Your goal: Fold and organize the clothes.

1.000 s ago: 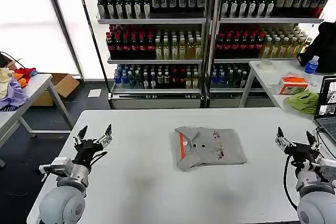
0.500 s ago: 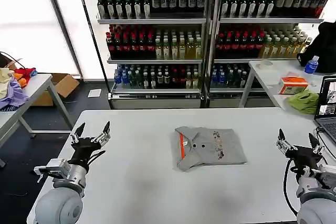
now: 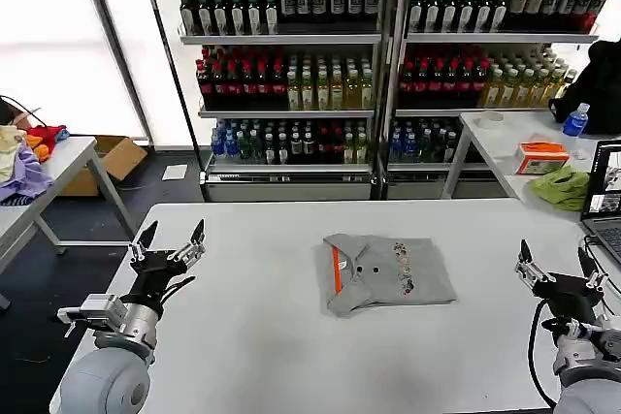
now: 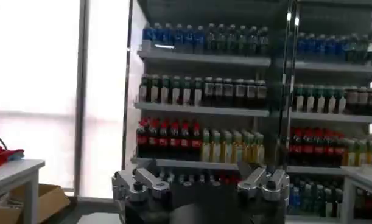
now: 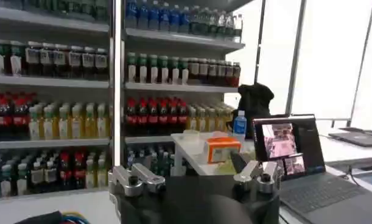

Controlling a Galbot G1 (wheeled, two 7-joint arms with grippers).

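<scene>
Folded light grey short-sleeved shirt (image 3: 386,272) lies mid white table (image 3: 262,336).
Folding looks done (orange button strip showing); left gripper (image 3: 169,244) and right gripper (image 3: 557,262) hang released, well apart.

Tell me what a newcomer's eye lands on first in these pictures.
A folded grey shirt with an orange button strip lies alone at the middle of the white table. The left pincer and right pincer stand open and raised at the table's two sides, apart from the shirt. Behind, shelves of bottles span the wall.
</scene>
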